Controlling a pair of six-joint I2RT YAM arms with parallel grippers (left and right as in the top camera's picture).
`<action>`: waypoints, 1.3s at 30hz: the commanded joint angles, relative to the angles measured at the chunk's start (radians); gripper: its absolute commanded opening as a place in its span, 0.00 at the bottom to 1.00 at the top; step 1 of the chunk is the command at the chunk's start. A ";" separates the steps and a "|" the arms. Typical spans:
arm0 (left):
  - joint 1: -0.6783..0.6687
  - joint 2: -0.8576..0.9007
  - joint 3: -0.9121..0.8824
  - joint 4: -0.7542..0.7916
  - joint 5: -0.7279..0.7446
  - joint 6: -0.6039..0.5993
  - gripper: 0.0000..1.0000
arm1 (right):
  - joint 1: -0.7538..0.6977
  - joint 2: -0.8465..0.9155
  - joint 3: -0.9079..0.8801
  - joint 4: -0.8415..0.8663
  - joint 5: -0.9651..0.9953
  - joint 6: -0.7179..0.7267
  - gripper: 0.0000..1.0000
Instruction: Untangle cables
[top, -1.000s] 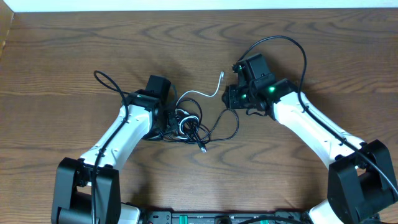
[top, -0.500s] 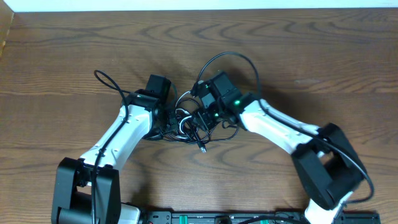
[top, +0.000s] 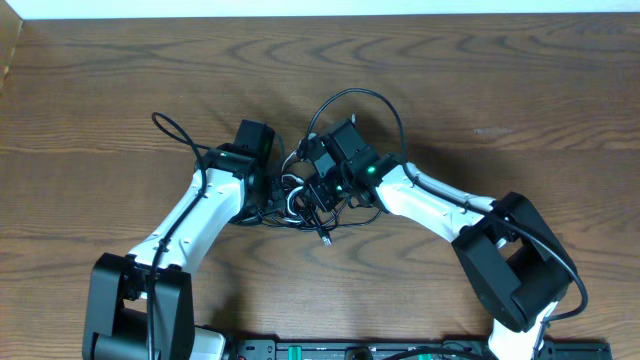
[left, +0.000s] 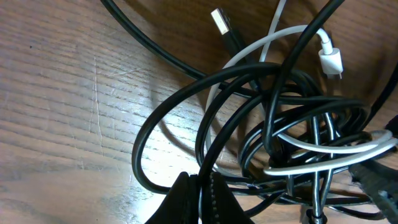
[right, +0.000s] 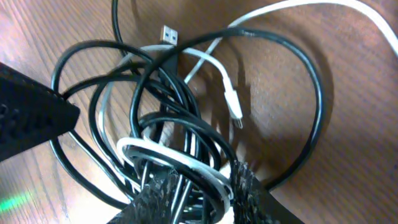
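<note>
Seemingly as an anchor, the left hand is closed on a black cable; the right hand, narrow, straddles the white cable, grip unclear.

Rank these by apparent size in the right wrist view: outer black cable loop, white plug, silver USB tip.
Largest: outer black cable loop, by far.
Next: white plug.
Smallest: silver USB tip, only a little smaller.
</note>
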 joint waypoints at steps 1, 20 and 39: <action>-0.002 0.005 -0.005 0.001 -0.008 0.009 0.07 | 0.012 0.022 0.006 -0.006 0.000 -0.009 0.27; -0.002 0.005 -0.005 -0.016 -0.024 0.009 0.07 | 0.001 0.006 0.007 -0.028 0.235 0.221 0.01; -0.001 0.005 -0.006 -0.113 -0.179 0.005 0.07 | -0.241 -0.256 0.007 -0.302 0.699 0.552 0.01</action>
